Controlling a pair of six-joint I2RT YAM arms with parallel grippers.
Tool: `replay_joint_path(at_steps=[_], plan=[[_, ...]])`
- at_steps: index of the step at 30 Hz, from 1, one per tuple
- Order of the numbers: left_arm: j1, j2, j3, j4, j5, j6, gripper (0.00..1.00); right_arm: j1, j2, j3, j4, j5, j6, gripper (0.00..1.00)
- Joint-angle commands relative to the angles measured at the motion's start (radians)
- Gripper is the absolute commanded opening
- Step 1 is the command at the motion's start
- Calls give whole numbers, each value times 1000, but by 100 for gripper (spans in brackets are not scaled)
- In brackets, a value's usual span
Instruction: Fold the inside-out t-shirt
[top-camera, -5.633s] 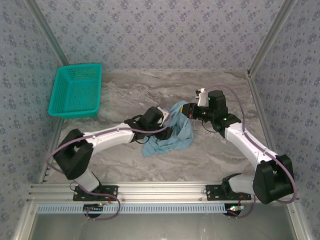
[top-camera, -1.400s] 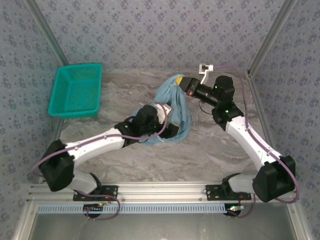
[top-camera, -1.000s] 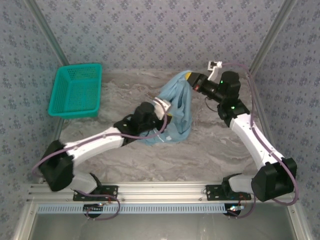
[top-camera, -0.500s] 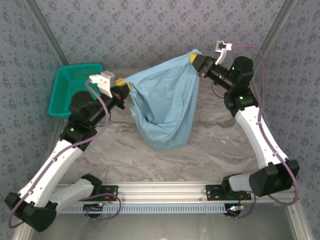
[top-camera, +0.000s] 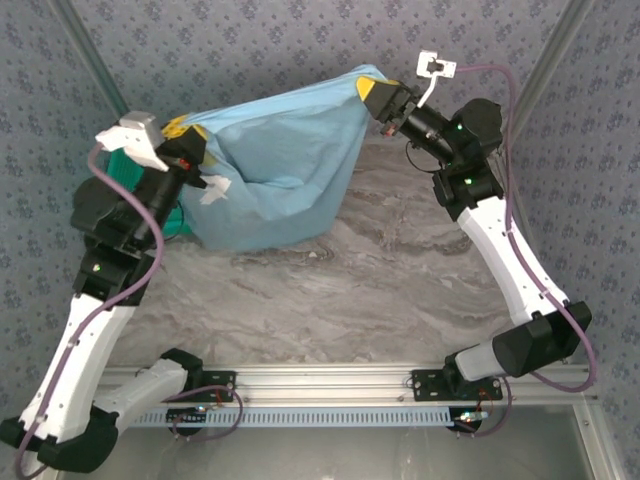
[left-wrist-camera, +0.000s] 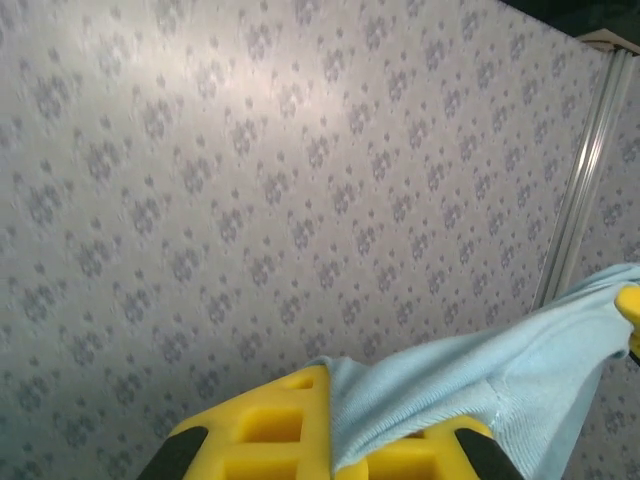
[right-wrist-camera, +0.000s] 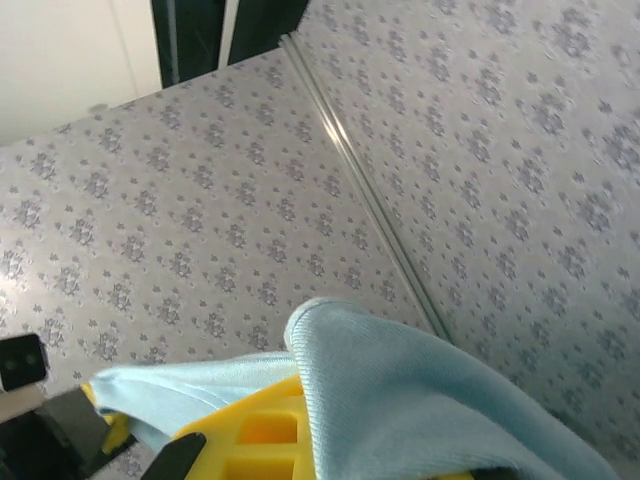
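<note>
Seen from above, both arms are being held raised and spread wide, with the light blue t-shirt (top-camera: 280, 165) being stretched in the air between them over the far part of the marble table (top-camera: 400, 300). At the left wrist, the left gripper (left-wrist-camera: 340, 442) is being seen clamped on a shirt edge. At the right wrist, the right gripper (right-wrist-camera: 330, 450) is being seen clamped on another edge, with fabric draped over its yellow fingers (right-wrist-camera: 258, 432)

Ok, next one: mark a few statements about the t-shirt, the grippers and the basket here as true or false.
1. The left gripper and right gripper are both shut on the light blue t-shirt. True.
2. The t-shirt lies flat and folded. False: it hangs stretched between the two raised grippers.
3. The t-shirt sits in the basket. False: the grippers hold it up; the teal mesh basket peeks out beside it.
4. In the left wrist view, cloth is pinched between yellow fingers. True.
</note>
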Motion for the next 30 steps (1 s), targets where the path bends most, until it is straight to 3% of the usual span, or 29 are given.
replay_joint_path(at_steps=[1,5,10,13,17,20,23,26,30], plan=[[18,8,137,-19,-80,68,0,12,16,98,-112,86,-101,0],[17,71,187,-109,44,55,0,9,54,153,-247,60,-131,0],[-2,179,199,-153,417,-44,0,-76,42,147,-507,77,-216,0],[-121,266,123,-149,560,-31,0,-145,54,97,-724,164,-309,0],[-243,423,27,-103,671,-71,0,-220,115,-10,-862,289,-390,0],[-274,549,12,-52,732,-149,0,-252,181,-75,-920,369,-432,15],[-271,634,52,-97,727,-145,0,-247,175,-152,-948,474,-479,32],[-256,694,89,-150,729,-119,0,-237,46,-299,-895,546,-502,50],[-230,755,111,-141,766,-142,0,-161,-217,-529,-802,502,-567,58]])
